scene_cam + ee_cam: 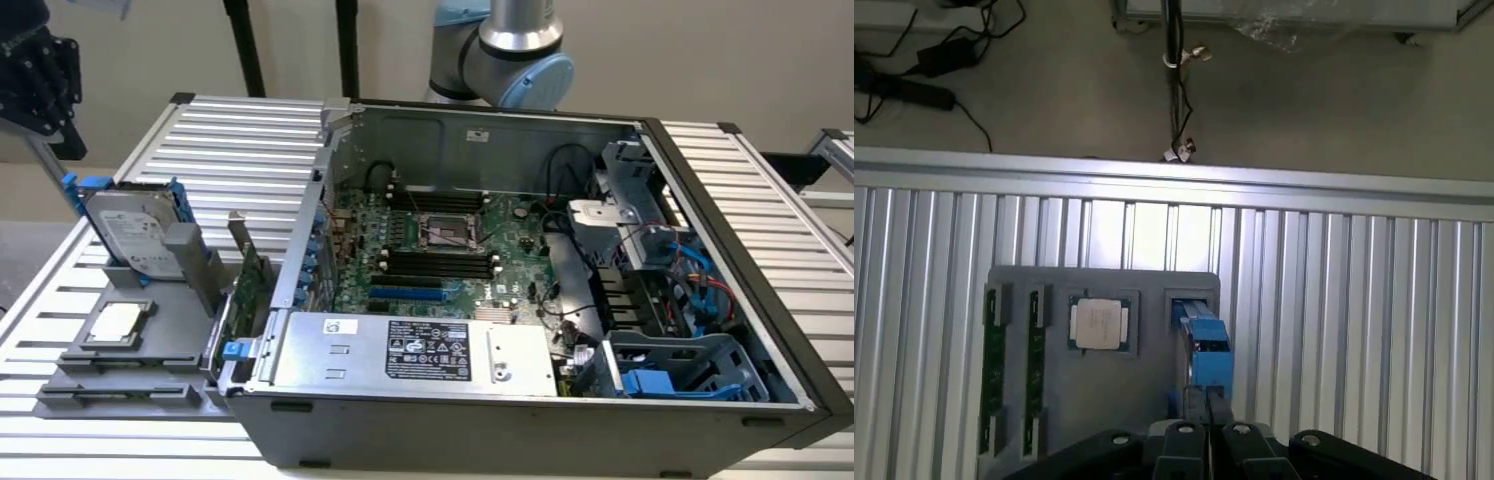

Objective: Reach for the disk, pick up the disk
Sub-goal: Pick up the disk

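hovering above the grey tray (1104, 400), the gripper (1206, 402) has its fingers pressed together right over the disk (1203, 345) standing on edge below, so a descent without spreading them could ram its blue rail and tip it from the slot.

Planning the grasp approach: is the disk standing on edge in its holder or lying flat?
Standing on edge, leaning slightly: the disk sits in a slot of the grey holder, label face showing.

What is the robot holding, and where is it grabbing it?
Nothing. The gripper is shut and empty, above the disk standing in its grey holder.
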`<action>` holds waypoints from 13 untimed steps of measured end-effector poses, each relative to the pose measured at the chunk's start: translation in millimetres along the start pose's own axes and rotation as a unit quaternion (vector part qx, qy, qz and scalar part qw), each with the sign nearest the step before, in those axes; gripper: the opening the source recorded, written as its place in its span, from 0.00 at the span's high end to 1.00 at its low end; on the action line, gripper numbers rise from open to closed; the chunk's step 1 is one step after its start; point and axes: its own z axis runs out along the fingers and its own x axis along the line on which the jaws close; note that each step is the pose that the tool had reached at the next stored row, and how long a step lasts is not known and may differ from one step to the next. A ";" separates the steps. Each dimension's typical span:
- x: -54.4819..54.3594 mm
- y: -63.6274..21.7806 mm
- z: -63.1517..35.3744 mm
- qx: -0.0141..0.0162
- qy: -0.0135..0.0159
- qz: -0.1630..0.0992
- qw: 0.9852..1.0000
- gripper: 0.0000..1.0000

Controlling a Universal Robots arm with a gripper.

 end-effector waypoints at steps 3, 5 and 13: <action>0.0 -0.1 1.0 0.000 0.000 -0.003 1.000 0.70; 0.0 -0.1 2.7 0.000 0.000 -0.005 1.000 0.64; 0.0 -0.6 16.8 0.000 0.001 -0.018 1.000 0.58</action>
